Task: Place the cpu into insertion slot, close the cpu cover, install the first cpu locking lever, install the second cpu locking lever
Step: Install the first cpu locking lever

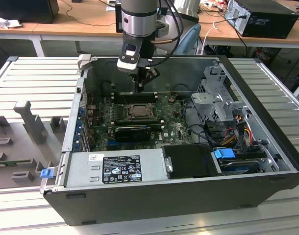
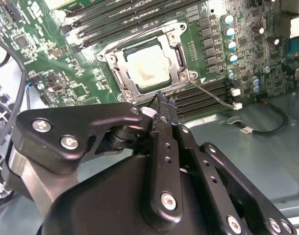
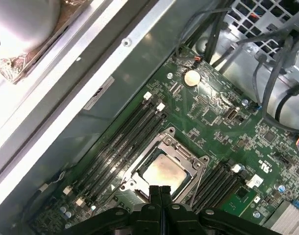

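The fingers are pressed together on nothing, their tips just beside the cpu cover. It lies down over the cpu, seated in the insertion slot. Any lever push wants a slow, square line clear of the memory slots. Beyond, the open computer case sits on a ribbed grey desk, with wooden desks behind.

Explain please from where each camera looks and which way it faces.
Exterior view: off the arm, looks down into the open computer case; arm and end effector show.
First wrist view: on the arm, faces the motherboard; end effector tips show.
Second wrist view: likewise, over the end effector's body.
Both wrist views share the cpu.
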Controlling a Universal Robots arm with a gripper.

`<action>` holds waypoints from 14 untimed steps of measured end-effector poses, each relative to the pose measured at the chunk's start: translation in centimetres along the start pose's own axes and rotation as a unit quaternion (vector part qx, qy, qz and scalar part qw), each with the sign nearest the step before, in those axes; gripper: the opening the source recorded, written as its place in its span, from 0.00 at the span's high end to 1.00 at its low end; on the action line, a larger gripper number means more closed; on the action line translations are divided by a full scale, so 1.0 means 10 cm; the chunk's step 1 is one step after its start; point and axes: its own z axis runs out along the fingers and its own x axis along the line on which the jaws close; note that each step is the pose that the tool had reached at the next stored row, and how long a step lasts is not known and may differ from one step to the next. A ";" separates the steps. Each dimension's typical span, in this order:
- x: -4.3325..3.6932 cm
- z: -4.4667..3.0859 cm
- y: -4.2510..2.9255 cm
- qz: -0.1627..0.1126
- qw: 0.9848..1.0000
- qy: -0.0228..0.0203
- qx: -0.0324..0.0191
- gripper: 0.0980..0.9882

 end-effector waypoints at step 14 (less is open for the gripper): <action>-0.002 0.000 0.002 -0.107 0.994 0.006 0.001 0.99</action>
